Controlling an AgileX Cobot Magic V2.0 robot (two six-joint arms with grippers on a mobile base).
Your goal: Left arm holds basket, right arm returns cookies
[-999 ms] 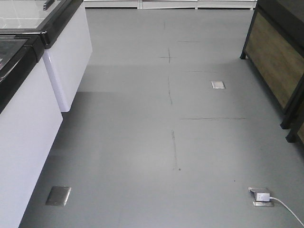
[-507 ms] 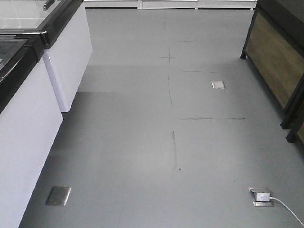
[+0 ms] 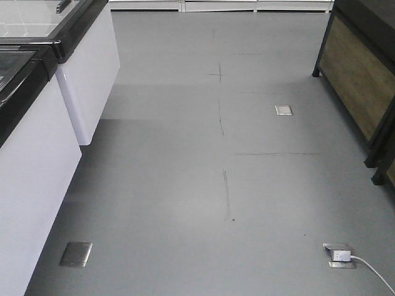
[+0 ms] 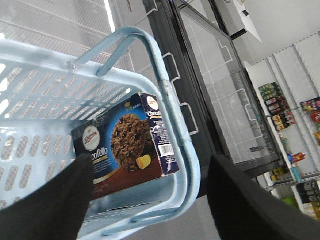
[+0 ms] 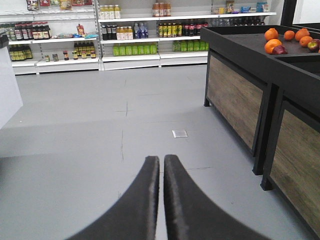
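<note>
My right gripper (image 5: 161,160) is pinched closed on nothing, pointing down the aisle. The left gripper (image 4: 149,159) has its fingers spread wide around the near end of the basket (image 4: 176,112); I can't see any contact. The cookies (image 4: 125,150) lie inside, picture face showing. I judge the carton light, stiff but crushable and glossy, so I'd pinch gently across its broad faces, mid-length
</note>
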